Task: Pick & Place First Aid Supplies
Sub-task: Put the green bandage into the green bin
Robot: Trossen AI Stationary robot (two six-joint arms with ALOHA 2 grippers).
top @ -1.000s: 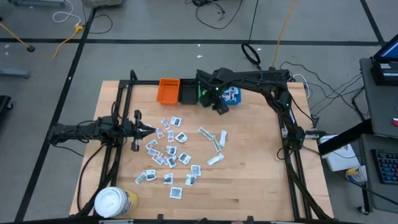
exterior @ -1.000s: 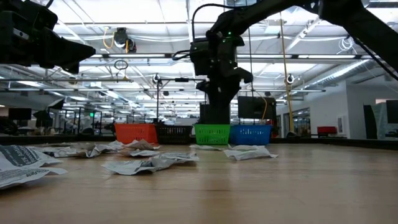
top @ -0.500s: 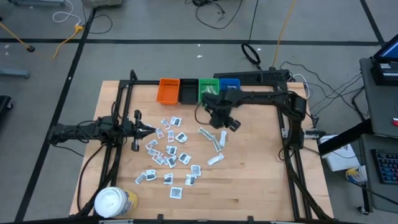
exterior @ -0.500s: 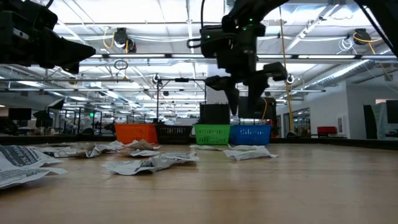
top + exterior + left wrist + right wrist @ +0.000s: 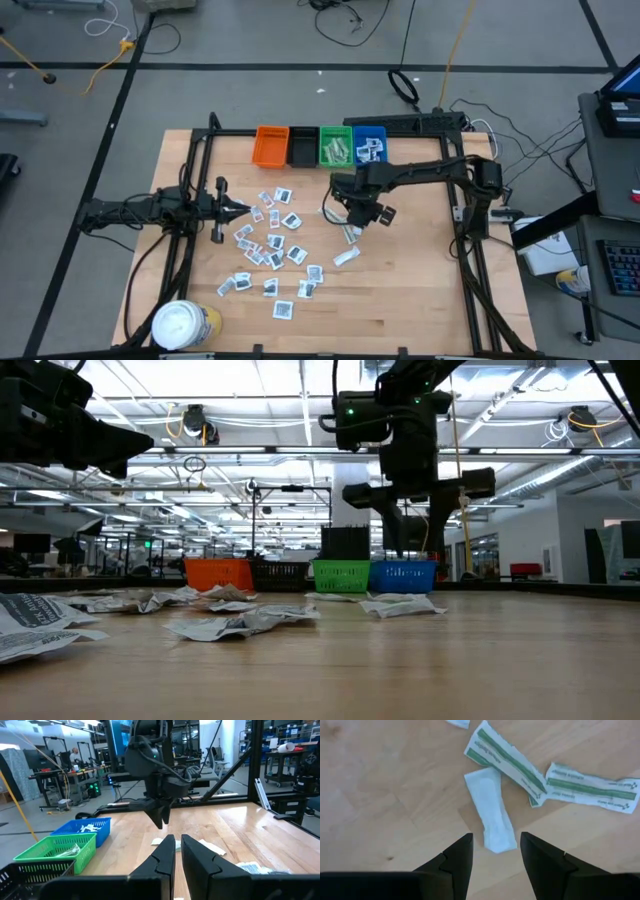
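Note:
The first aid supplies lie flat on the wooden table: several white squarish sachets (image 5: 270, 245) with dark print, and pale green-white strip wrappers (image 5: 342, 226) to their right. My right gripper (image 5: 358, 213) hangs open just above the strip wrappers, fingers pointing down. In the right wrist view its fingers (image 5: 495, 840) stand on either side of a plain white strip packet's (image 5: 491, 817) near end without touching it. Two green-striped wrappers (image 5: 507, 757) lie just beyond. My left gripper (image 5: 240, 208) is shut and waits level at the left edge of the sachets.
Orange (image 5: 271, 146), black (image 5: 303, 148), green (image 5: 335, 147) and blue (image 5: 369, 146) bins stand in a row at the far edge; the green and blue hold packets. A white-lidded yellow tub (image 5: 183, 325) sits at the near left corner. Bare wood lies right of the wrappers.
My right gripper has swung away from the green and blue bins at the far edge, toward the near edge, and come down over the strip wrappers. The packets on the table have not moved.

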